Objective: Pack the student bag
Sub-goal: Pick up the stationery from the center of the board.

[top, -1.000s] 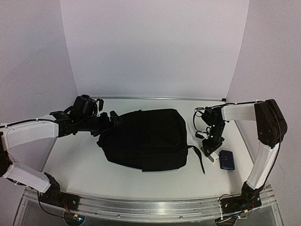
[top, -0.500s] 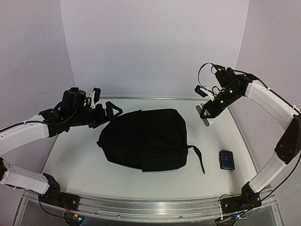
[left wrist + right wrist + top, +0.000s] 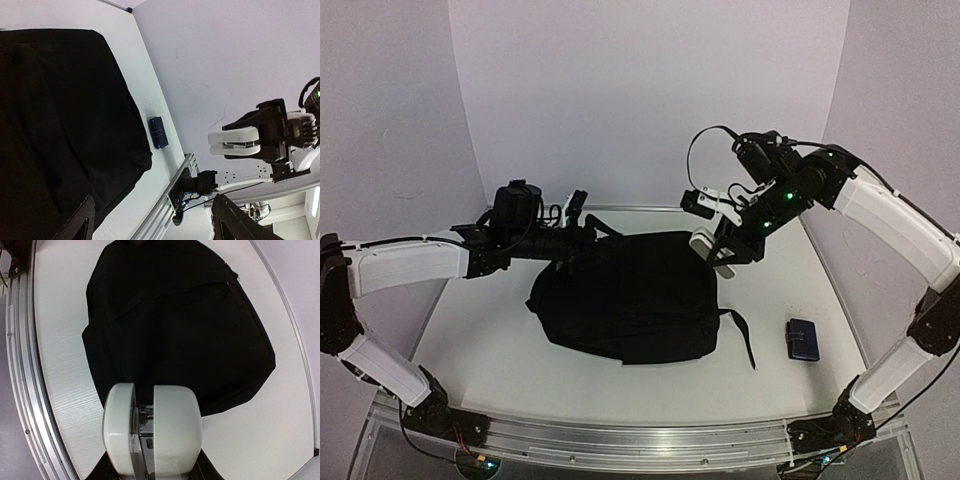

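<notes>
Nearest the arms, the small dark-blue case (image 3: 803,339) lies alone by the right edge of the table (image 3: 490,345). A second ago the right gripper (image 3: 723,252) was down just beside it; it has since risen and swung inward. It now hangs in the air above the far right corner of the student bag (image 3: 630,295). The bag has not shifted. It lies flat across the middle of the tabletop, closed as far as these views show, with no grey lining or open mouth visible. The right jaws stand fairly narrow, clamped on a white object (image 3: 152,427). This has two rounded halves with metal between them and is perhaps a stapler; it was carried up from the spot beside the case. At the far left of the bag, the left gripper (image 3: 582,230) has moved in from the left side of the table and now reaches over the bag's far edge. Its dark fingers (image 3: 80,222) are spread wide with nothing between them, and I cannot tell whether they touch the fabric. My reading is that one item is ready to go in. Most likely the bag must be opened first, and the empty left gripper looks placed to do that.
</notes>
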### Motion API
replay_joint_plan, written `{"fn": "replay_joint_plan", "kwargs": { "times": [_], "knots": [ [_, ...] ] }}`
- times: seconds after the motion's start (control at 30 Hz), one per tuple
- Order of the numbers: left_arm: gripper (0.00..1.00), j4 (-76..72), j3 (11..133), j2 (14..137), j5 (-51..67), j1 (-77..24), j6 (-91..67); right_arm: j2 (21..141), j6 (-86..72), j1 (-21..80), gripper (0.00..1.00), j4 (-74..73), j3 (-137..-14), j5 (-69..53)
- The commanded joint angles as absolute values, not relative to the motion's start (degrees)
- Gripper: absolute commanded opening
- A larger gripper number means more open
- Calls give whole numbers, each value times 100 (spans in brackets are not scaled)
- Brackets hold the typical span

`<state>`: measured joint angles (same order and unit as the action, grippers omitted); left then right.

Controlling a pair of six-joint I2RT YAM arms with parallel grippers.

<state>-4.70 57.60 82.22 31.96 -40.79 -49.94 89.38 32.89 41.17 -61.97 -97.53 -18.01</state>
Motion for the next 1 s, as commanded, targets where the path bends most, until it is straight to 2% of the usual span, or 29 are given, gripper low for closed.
{"fn": "replay_joint_plan", "kwargs": {
  "times": [0.0, 0.1, 0.17, 0.3, 0.4, 0.63, 0.8, 0.97],
  "knots": [
    [80, -1819, 5600, 8381, 3505, -4360, -5231, 9170, 2617, 4061, 22, -6002, -10259, -2349],
    [81, -2184, 5370, 8269, 3054, -4388, -5173, 9300, 1451, 4052, 22, -5442, -10550, -2296],
    [82, -2007, 5376, 8145, 2443, -4478, -4893, 9392, 491, 4028, 18, -5003, -10741, -1880],
    [82, -1657, 5534, 8077, 1231, -4728, -4426, 9625, -928, 4003, 19, -4648, -10937, -1256],
    [82, -1600, 5775, 8340, 726, -4913, -4178, 9795, -1882, 3951, 20, -4445, -10931, -1292],
    [82, -2105, 6346, 8958, 482, -5346, -3508, 10131, -3576, 3929, 17, -4405, -11085, -1333],
    [79, -2095, 6729, 9218, 696, -5483, -3315, 10080, -3856, 3929, 20, -4398, -10990, -1294],
    [72, -1985, 6988, 9469, 697, -5502, -3360, 9994, -4109, 3937, 20, -4242, -10716, -1568]
  ]
}}
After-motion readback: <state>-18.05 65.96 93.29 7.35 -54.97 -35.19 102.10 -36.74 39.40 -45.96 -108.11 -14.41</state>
